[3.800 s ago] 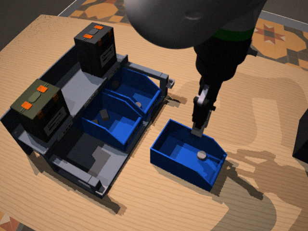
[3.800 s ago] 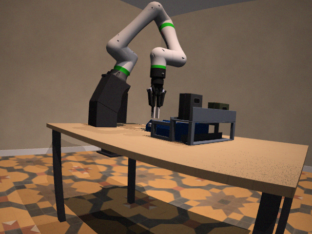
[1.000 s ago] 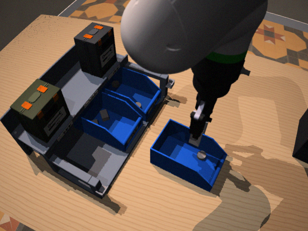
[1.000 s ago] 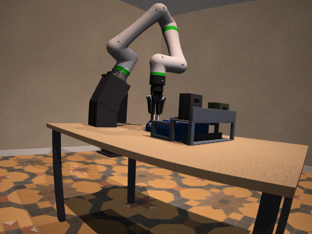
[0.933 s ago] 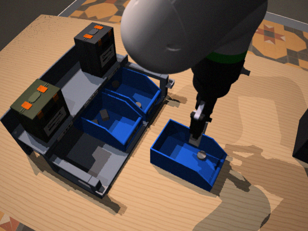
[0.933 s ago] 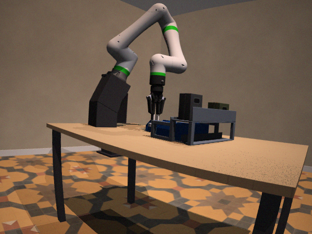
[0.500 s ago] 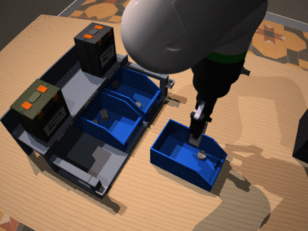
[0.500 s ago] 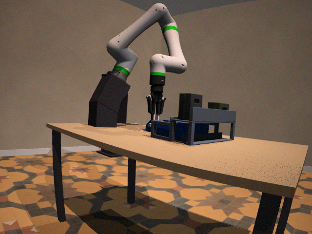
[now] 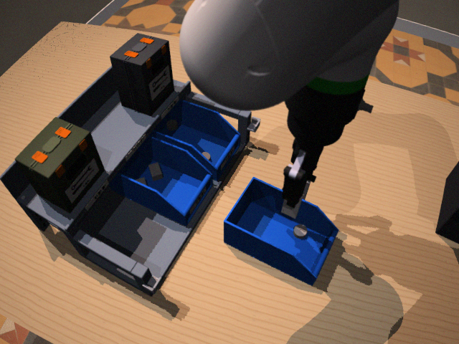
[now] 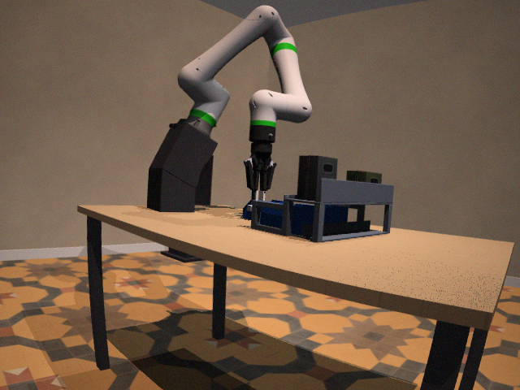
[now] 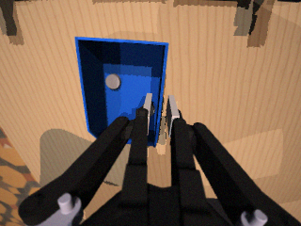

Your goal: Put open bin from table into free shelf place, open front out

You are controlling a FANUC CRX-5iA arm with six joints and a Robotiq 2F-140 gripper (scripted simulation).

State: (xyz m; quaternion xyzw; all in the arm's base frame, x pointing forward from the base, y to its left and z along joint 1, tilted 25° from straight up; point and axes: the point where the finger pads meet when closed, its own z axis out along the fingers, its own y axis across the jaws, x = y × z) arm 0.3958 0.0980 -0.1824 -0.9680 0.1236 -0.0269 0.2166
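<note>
Wrist view: the gripper (image 9: 290, 208) (image 10: 258, 195) (image 11: 159, 103) stands narrowly open astride the right wall of the blue bin (image 9: 270, 226) (image 10: 246, 213) (image 11: 124, 101), ungripped; closing off-centre could tilt it, shifting the round part (image 9: 300, 231) (image 11: 113, 81).

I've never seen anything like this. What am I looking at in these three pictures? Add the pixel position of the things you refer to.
The machine is a jointed arm (image 9: 229, 55) (image 10: 289, 75) ending in a two-fingered claw (image 9: 297, 201) (image 10: 258, 196) (image 11: 159, 103). The top picture looks down from above, the exterior one from off to the side, and the wrist one along the claw's fingers.

On the table (image 9: 222, 303) (image 10: 378, 260) (image 11: 226, 94) sits a blue bin (image 9: 274, 229) (image 10: 248, 212) (image 11: 129, 104) with a round part (image 9: 300, 231) (image 11: 113, 81) inside. Beside it is a shelf (image 9: 115, 255) (image 10: 357, 192) carrying two more blue bins (image 9: 181, 185) (image 9: 216, 142), a grey case (image 9: 129, 79) (image 10: 310, 178) and a green case (image 9: 51, 178) (image 10: 363, 176).

Nothing is gripped: the claw's fingers stand slightly apart, one on each side of the bin's long wall. The bin is meant for the free place on the shelf.
</note>
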